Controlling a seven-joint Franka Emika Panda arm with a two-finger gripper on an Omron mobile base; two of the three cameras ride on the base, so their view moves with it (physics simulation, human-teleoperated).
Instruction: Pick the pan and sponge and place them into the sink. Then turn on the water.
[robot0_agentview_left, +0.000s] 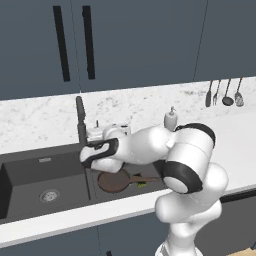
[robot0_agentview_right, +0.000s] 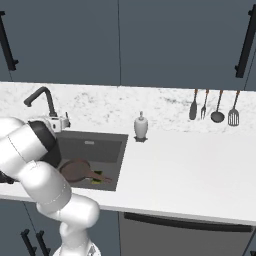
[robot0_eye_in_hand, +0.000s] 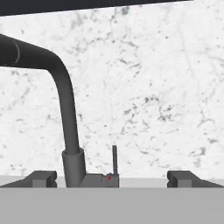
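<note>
Right, I've got the gripper (robot0_eye_in_hand: 111, 178) level with the faucet (robot0_eye_in_hand: 70, 131) base, jaws spread wide and holding nothing, one fingertip (robot0_eye_in_hand: 41, 178) off to each side. The faucet's lever (robot0_eye_in_hand: 114, 159) stands upright between the jaws, just ahead of them and apart from both. Below and behind the jaws, the pan (robot0_agentview_left: 114, 180) lies in the sink (robot0_agentview_left: 30, 172), in its right basin, with the sponge (robot0_agentview_left: 142, 184) beside its handle. I see no water at the spout.
</note>
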